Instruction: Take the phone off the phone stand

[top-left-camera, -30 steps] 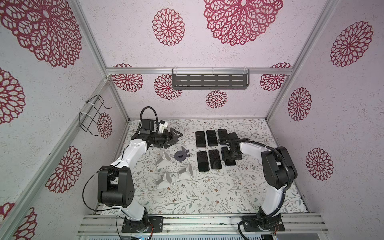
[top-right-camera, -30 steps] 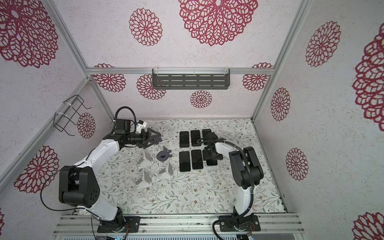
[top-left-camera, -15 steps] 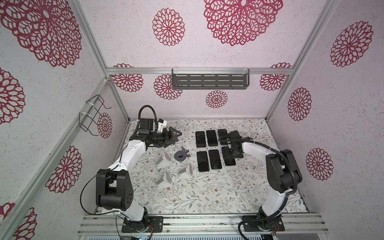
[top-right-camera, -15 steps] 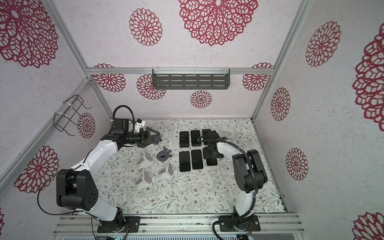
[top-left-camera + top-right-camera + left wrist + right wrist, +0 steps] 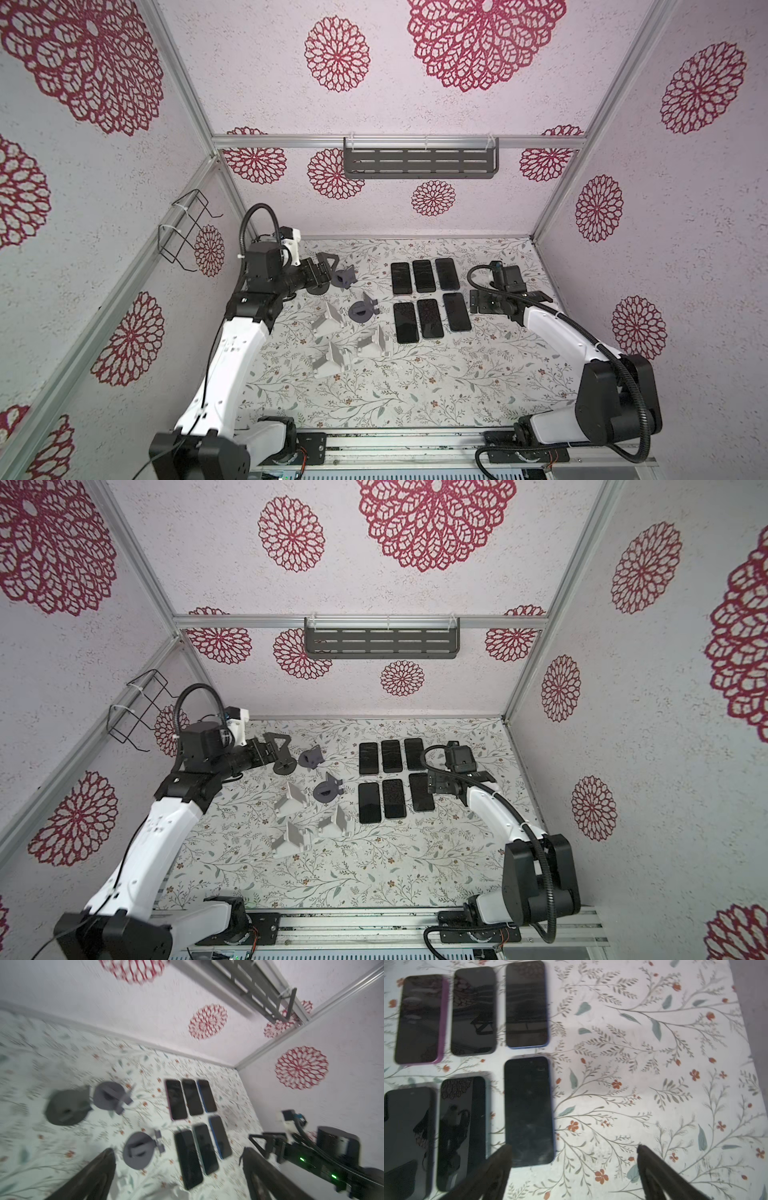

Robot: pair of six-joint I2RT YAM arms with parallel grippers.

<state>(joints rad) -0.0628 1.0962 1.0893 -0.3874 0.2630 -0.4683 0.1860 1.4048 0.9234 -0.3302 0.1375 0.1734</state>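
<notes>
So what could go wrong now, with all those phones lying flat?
Two risks, as I judge it. The open right gripper hangs close beside the blue-edged phone, so a careless swing could shove it askew. The open left gripper hovers by the nearest dark grey phone stand and might knock it over.

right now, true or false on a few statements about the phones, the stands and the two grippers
1. Six phones lie flat on the table in two rows of three. True.
2. A phone sits in a stand. False: the light grey stands and the dark grey stands are all empty.
3. The right gripper is shut on a phone. False: it is open and empty.
4. The left gripper is open and holds nothing. True.
</notes>
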